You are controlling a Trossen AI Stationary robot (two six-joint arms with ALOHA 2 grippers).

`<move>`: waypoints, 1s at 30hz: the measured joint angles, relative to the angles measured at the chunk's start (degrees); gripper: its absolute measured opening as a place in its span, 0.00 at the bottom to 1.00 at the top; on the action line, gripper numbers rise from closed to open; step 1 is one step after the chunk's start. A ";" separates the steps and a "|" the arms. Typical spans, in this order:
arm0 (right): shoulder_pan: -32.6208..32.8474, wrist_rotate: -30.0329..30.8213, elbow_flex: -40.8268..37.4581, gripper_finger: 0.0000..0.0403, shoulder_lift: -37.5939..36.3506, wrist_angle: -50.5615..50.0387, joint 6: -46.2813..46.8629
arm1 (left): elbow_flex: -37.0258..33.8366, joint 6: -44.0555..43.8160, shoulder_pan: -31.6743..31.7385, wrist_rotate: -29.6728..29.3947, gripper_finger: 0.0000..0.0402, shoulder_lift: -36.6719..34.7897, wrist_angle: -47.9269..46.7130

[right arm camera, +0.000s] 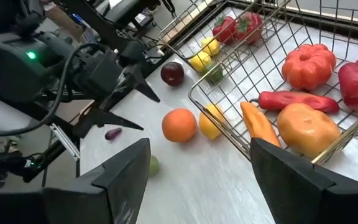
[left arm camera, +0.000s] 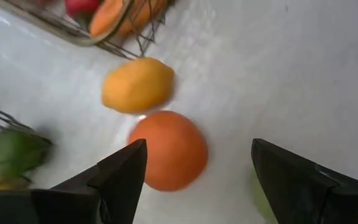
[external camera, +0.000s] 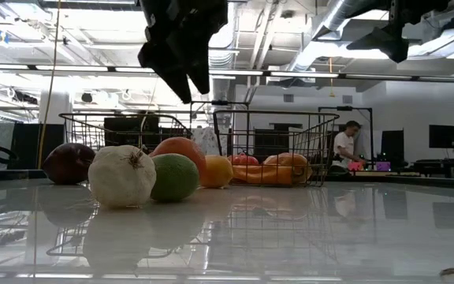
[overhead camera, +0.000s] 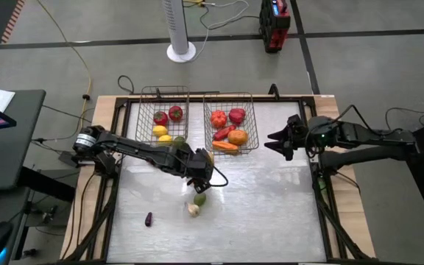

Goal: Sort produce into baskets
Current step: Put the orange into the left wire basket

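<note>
My left gripper (overhead camera: 199, 175) hangs open above the table's middle. In the left wrist view its fingers stand on either side of an orange fruit (left arm camera: 166, 149) without touching it. A yellow lemon (left arm camera: 137, 84) lies just beyond, beside the right basket (overhead camera: 232, 103). A green fruit (overhead camera: 199, 199), white garlic (overhead camera: 193, 210) and a small purple piece (overhead camera: 148, 218) lie nearer the front. A dark purple round (right arm camera: 172, 73) sits by the left basket (overhead camera: 166, 99). Both baskets hold produce. My right gripper (overhead camera: 274, 140) waits open at the right, raised.
Both wire baskets stand side by side at the table's far edge. A raised black frame (overhead camera: 101, 140) borders the tabletop. The front right of the tabletop (overhead camera: 271, 206) is bare. A person (external camera: 343, 146) is in the room far behind the table.
</note>
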 joint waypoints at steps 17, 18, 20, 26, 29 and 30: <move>0.86 0.02 0.01 0.75 0.04 -0.26 -0.33 | -15.63 -3.30 2.95 2.83 0.70 -8.10 14.25; 0.85 0.04 0.01 0.75 0.04 -0.26 -0.33 | -15.63 -3.18 3.19 2.85 0.71 -7.81 14.50; 0.85 0.04 0.02 0.75 0.02 -0.26 -0.35 | -15.63 -2.58 3.57 2.91 0.74 -7.22 14.88; 0.86 0.13 0.02 0.75 0.02 -0.24 0.01 | -15.63 1.62 4.37 2.83 0.88 -5.45 18.03; 0.87 0.77 0.09 0.75 0.08 -0.17 0.25 | -16.13 4.09 4.82 3.34 0.92 -3.72 18.80; 0.87 1.07 0.09 0.75 0.08 -0.25 0.61 | -16.23 4.63 4.89 3.75 0.92 -2.65 18.18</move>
